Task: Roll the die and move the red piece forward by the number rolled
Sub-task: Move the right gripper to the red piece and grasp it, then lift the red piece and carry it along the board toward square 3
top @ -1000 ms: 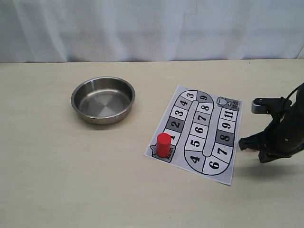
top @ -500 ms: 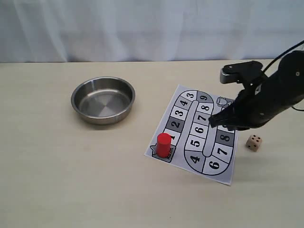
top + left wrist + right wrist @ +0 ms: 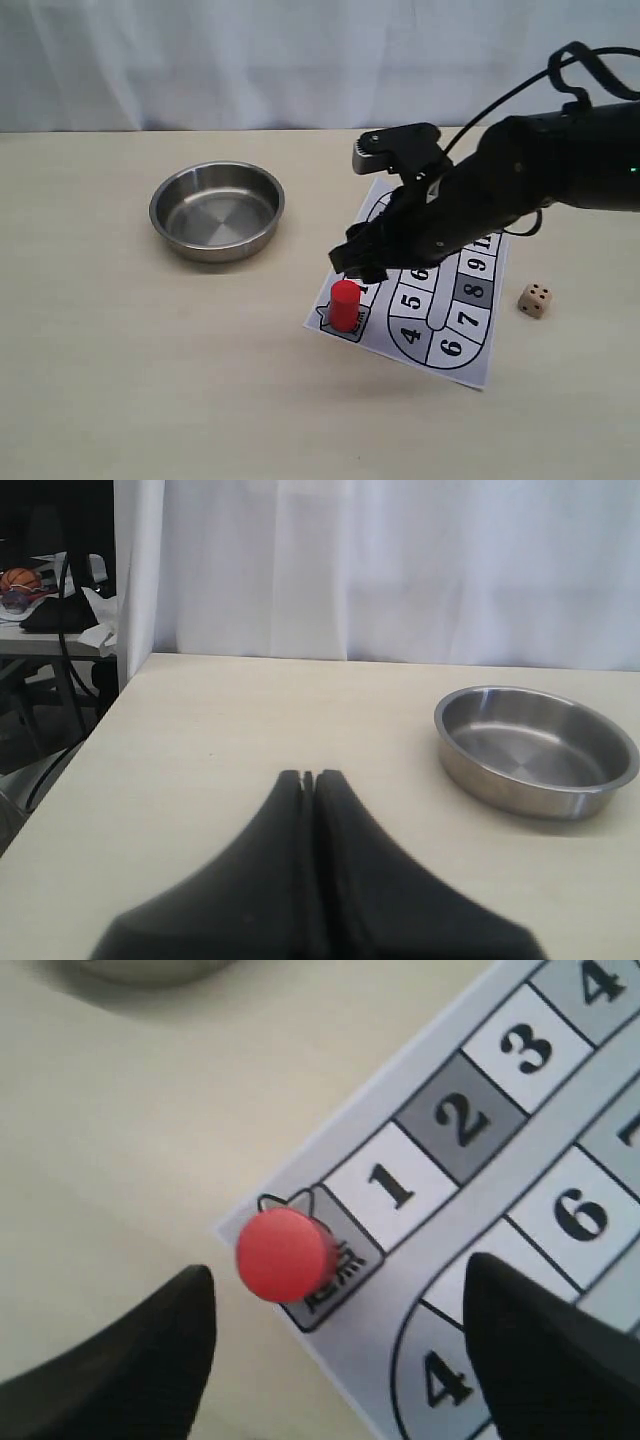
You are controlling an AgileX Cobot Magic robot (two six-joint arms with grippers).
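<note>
Right gripper [image 3: 340,1275], jaws wide, hangs above the red piece [image 3: 285,1255], upright on the game board's [image 3: 472,292] start square. The die [image 3: 534,299] lies off-board on the table [image 3: 150,380], possibly showing four. Left gripper [image 3: 308,780]: jaws closed.

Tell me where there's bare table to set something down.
Bare table runs across the near side, below the bowl and left of the board; the strip between bowl and board is free too. Crowded: the red piece under the right tool, and the die by the board's right edge.

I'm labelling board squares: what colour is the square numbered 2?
The square numbered 2 is grey with a black numeral; the right wrist view shows it best.
</note>
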